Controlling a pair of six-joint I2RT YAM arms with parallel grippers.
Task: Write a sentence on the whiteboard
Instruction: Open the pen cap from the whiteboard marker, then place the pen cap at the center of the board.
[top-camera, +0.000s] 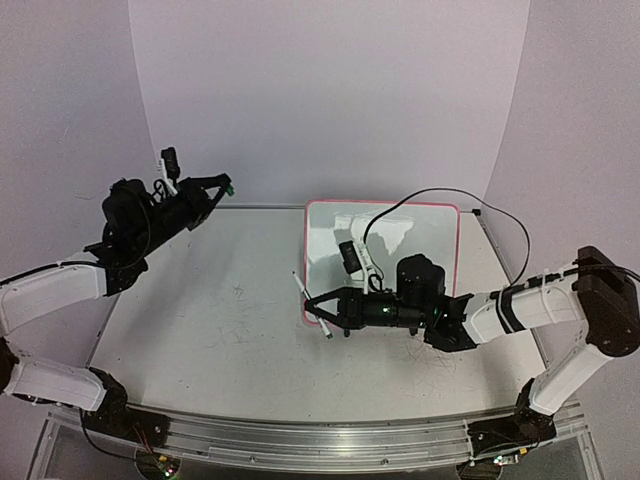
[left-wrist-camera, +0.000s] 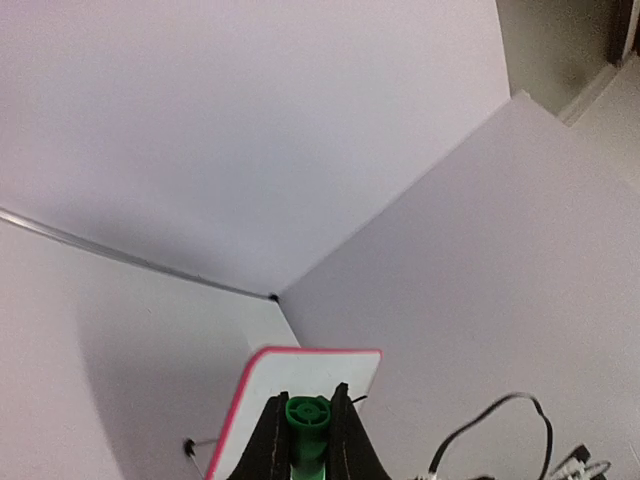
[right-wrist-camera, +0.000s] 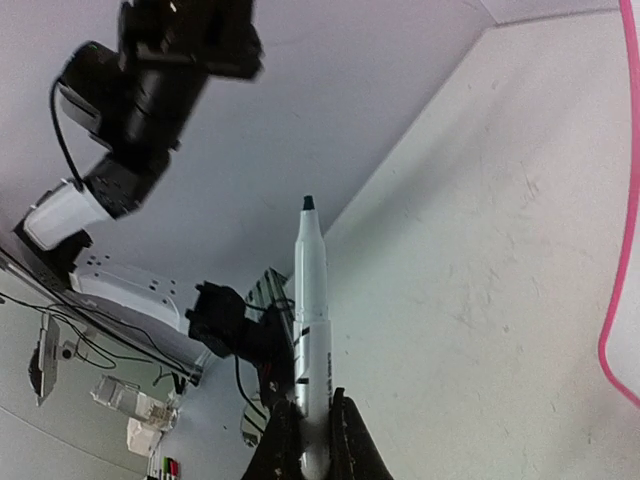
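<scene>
The whiteboard (top-camera: 420, 235), white with a thin pink-red frame, lies at the back right of the table and also shows in the left wrist view (left-wrist-camera: 300, 375). I see no green sentence on it, only glare. My left gripper (top-camera: 222, 185) is raised at the far left, well away from the board, and is shut on a green marker cap (left-wrist-camera: 308, 415). My right gripper (top-camera: 322, 312) hovers at the board's near left corner, shut on a white uncapped marker (right-wrist-camera: 312, 300) with a dark tip. The marker (top-camera: 303, 290) sticks out of the fingers at a slant.
A black cable (top-camera: 450, 195) arcs over the board from the right arm. The board's pink edge (right-wrist-camera: 628, 200) runs down the right of the right wrist view. The scuffed grey-white tabletop (top-camera: 220, 320) has faint scratch marks. Purple walls enclose the back and sides.
</scene>
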